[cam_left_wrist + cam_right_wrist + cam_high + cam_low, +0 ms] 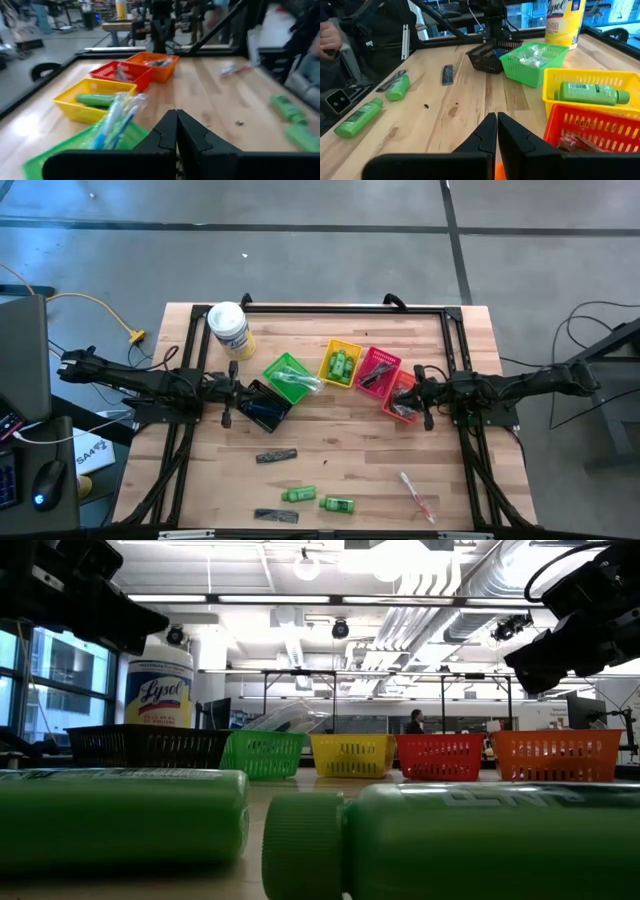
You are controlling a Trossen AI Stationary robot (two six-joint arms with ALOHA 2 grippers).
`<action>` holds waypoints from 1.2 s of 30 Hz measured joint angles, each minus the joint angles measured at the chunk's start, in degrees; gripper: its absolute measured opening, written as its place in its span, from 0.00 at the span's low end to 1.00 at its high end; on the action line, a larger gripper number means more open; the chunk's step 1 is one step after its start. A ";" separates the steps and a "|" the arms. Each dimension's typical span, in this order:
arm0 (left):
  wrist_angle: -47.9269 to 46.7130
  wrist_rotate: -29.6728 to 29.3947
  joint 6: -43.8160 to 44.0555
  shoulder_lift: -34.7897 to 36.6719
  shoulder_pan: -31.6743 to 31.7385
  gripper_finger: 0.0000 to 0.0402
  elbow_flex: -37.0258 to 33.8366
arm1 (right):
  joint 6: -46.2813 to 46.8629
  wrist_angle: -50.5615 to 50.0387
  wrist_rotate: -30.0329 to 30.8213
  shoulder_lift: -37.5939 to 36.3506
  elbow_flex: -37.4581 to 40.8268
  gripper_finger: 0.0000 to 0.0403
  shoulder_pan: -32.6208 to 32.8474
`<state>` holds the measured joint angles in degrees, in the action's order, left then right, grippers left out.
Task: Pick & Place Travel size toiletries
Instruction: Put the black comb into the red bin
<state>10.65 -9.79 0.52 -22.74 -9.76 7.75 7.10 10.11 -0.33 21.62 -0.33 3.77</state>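
Now both grippers, L (229, 392) & R (424, 393), closed w/ nothing held.

We see a wooden table (340, 430) with a pale butcher-block top, framed by black bars, standing on a grey concrete floor (300, 240) crossed by dark seam lines. Beyond the table's left edge sit a computer mouse (43, 483) and a yellow cable (95, 305). At table height we look into a large workshop with a white ceiling of ducts (440, 590), bright strip lights (300, 598) and tall windows (50, 690) at the left.
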 joint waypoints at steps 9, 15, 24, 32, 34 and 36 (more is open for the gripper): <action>-3.31 0.23 1.17 0.00 0.00 0.00 0.04 | 0.10 0.00 0.43 1.36 0.01 0.02 0.00; -3.64 0.21 1.21 -0.01 0.00 0.00 0.04 | 0.12 0.00 0.43 1.36 0.01 0.02 -0.01; -4.79 0.16 1.43 0.00 0.00 0.00 0.04 | 0.19 0.00 0.41 1.34 0.01 0.02 0.00; -4.81 0.12 2.86 -0.02 0.00 0.00 0.04 | 0.58 1.15 0.41 1.36 -0.01 0.02 -0.02; -4.79 0.12 2.98 0.00 0.00 0.00 0.04 | 0.60 2.08 0.41 1.34 0.01 0.02 -0.01; -4.81 0.12 2.98 -0.02 0.00 0.00 0.04 | 0.61 2.16 0.40 1.36 0.00 0.02 -0.01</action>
<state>5.85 -9.67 3.51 -22.76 -9.76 7.79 7.71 12.27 0.07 22.98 -0.32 3.76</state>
